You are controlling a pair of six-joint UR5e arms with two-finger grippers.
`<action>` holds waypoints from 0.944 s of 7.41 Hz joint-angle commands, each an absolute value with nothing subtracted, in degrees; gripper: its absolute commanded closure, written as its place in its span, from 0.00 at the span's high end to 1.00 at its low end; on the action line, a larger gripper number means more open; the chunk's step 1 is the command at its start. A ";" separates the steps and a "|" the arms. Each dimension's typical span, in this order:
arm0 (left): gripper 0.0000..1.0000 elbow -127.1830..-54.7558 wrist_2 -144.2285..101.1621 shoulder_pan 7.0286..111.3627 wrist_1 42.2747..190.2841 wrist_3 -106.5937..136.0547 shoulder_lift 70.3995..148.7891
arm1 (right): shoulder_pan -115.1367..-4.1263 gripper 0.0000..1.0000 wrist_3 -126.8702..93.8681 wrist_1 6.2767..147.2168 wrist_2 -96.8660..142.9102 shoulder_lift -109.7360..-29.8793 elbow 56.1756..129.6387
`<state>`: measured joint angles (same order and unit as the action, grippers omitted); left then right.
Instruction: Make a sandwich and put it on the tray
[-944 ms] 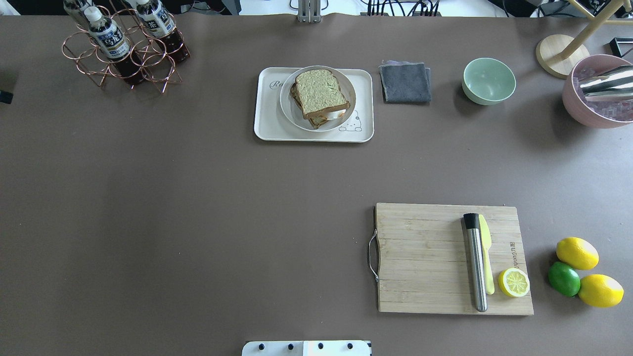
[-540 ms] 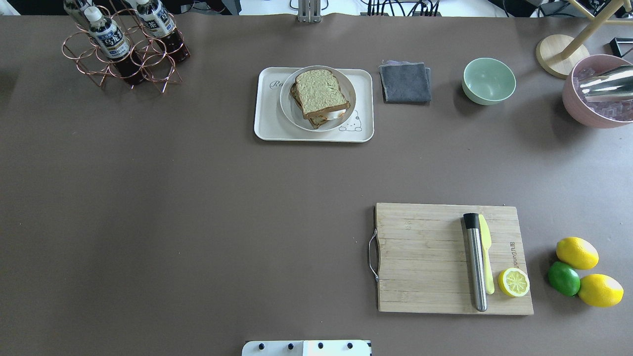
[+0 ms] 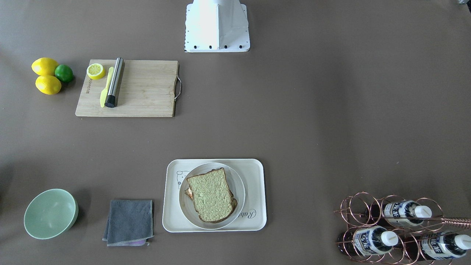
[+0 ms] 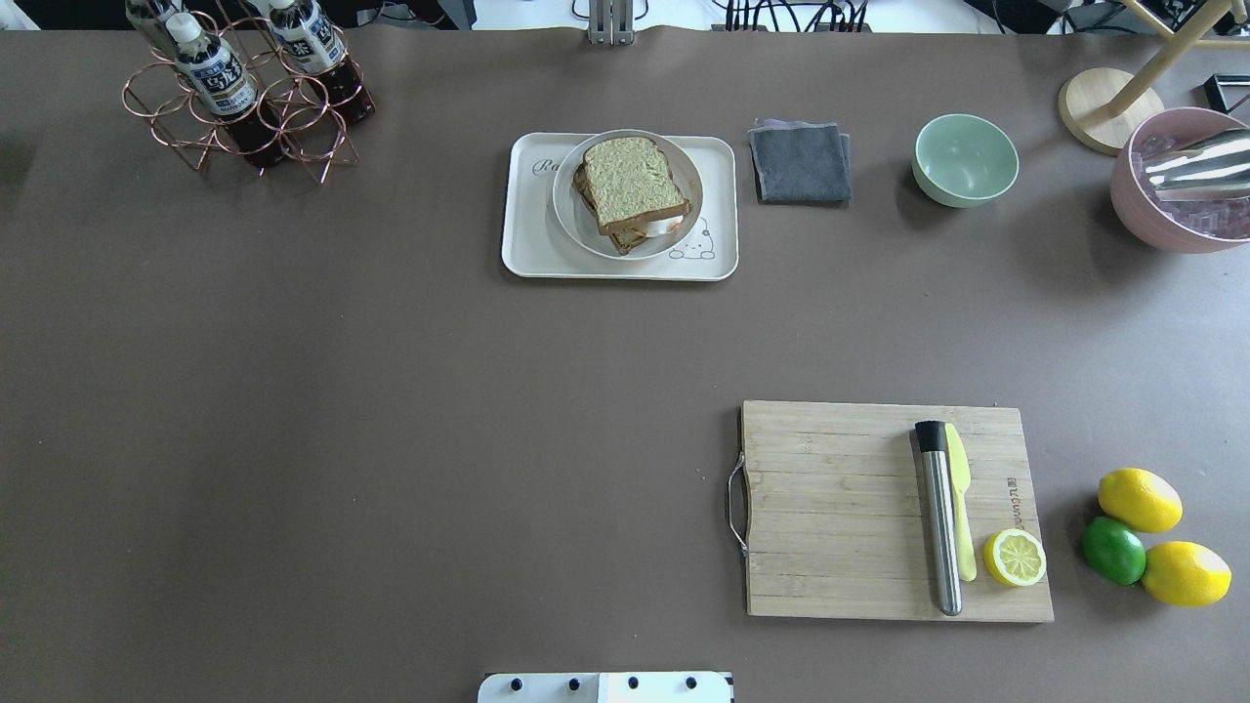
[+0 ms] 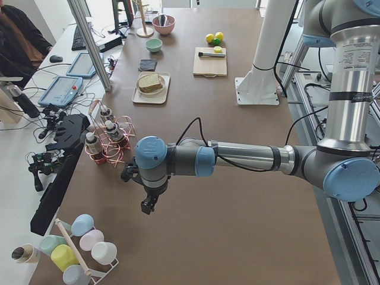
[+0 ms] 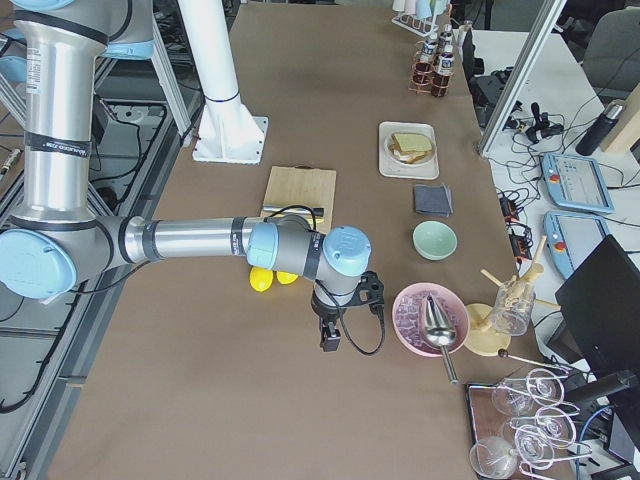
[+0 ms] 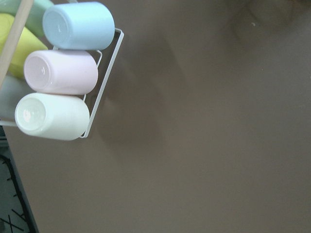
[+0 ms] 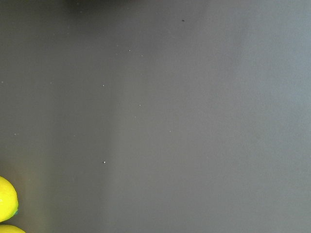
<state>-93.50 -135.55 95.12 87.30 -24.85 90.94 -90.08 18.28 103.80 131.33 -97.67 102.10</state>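
The sandwich [image 4: 633, 186], two tan bread slices with white egg showing at its edge, lies on a round white plate [image 4: 569, 210] that stands on the cream tray [image 4: 527, 249] at the far middle of the table. It also shows in the front-facing view [image 3: 211, 195], with the tray [image 3: 254, 173] under the plate. My left gripper [image 5: 147, 205] hangs over the table's left end, far from the tray; I cannot tell if it is open. My right gripper [image 6: 328, 335] hangs over the right end beside the pink bowl [image 6: 428, 318]; I cannot tell its state either.
A wooden cutting board [image 4: 840, 508] holds a steel rod [image 4: 940, 527], a yellow knife and a half lemon [image 4: 1015, 558]. Two lemons and a lime [image 4: 1113, 550] lie to its right. A grey cloth [image 4: 801, 162], green bowl [image 4: 965, 159] and bottle rack [image 4: 244, 93] stand at the back. A cup rack [image 7: 63, 73] is near the left gripper.
A dark bit of the left arm at the overhead view's left edge has gone out of view. The sandwich, plate and tray have not moved.
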 commanded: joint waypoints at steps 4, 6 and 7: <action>0.97 -93.43 -135.70 94.13 87.45 -22.42 90.96 | -90.35 1.00 18.28 103.71 131.40 -97.03 101.95; 0.97 -93.52 -135.70 91.77 90.32 -16.81 90.97 | -90.35 1.00 18.28 103.62 131.40 -96.86 101.95; 0.97 -92.99 -135.70 91.50 91.40 -16.09 91.05 | -90.35 1.00 18.28 103.62 131.31 -96.77 101.95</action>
